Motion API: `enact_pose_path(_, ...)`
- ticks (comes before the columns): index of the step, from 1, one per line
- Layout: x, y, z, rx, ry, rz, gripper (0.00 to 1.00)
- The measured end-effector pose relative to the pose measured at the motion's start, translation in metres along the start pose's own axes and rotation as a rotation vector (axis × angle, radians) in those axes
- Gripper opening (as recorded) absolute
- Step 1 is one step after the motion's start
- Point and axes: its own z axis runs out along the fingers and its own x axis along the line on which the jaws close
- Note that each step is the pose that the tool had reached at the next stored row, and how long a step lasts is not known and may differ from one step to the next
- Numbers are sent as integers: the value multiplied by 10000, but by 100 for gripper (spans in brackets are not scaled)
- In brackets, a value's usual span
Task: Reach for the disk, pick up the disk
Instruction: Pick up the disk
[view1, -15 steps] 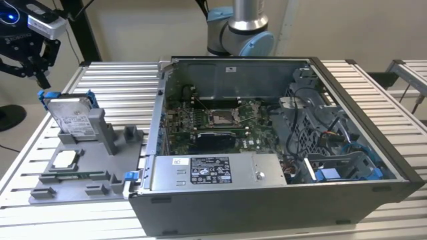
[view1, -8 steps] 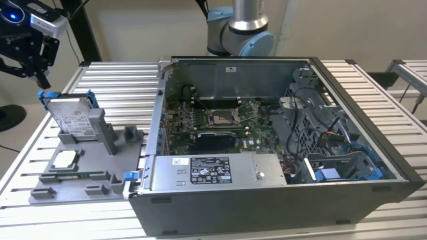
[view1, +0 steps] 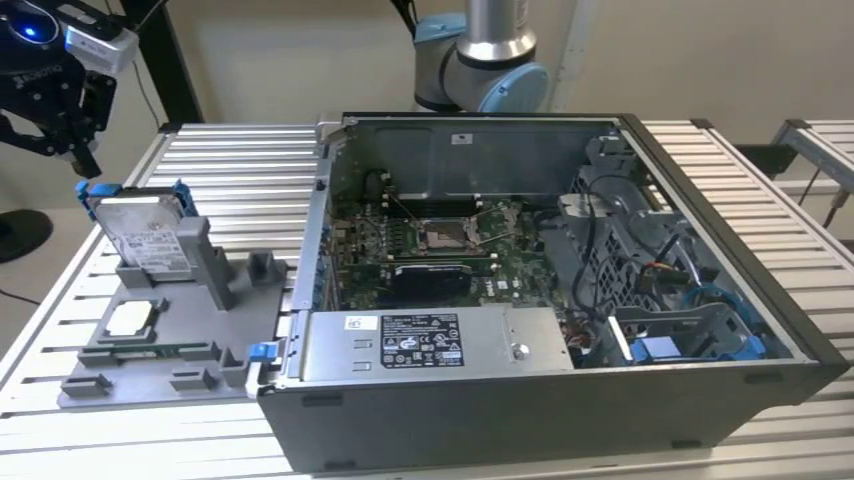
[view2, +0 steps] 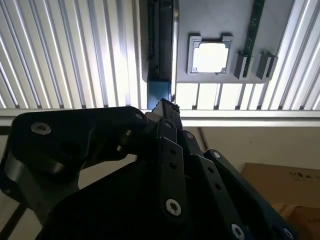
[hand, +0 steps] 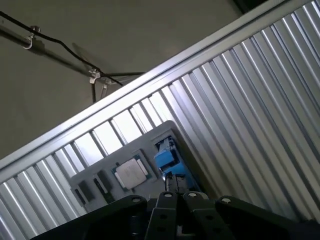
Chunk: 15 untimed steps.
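Observation:
The disk (view1: 144, 240) is a silver-grey drive with a white label and a blue frame. It stands on edge in a grey holder (view1: 200, 300) on the exterior view's left. My black gripper (view1: 67, 162) hangs just above the disk's upper corner, apart from it, and looks closed with nothing between its prongs. In the second wrist view a fingertip (view2: 165, 107) lies close to the blue end of the disk (view2: 159, 94), which shows edge-on. In the first wrist view the blue frame of the disk (hand: 165, 159) sits just beyond a fingertip (hand: 170, 186).
A small white-topped square chip (view1: 131, 318) (view2: 210, 56) (hand: 131, 172) rests in the holder beside the disk. An open computer case (view1: 534, 300) takes up the exterior view's right. Everything sits on a ribbed metal table (view1: 227, 170). The arm's base (view1: 481, 60) stands behind the case.

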Motion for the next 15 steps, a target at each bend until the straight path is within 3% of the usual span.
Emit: enact_pose_path(15, 0, 0, 0, 2, 43, -1299, 0)
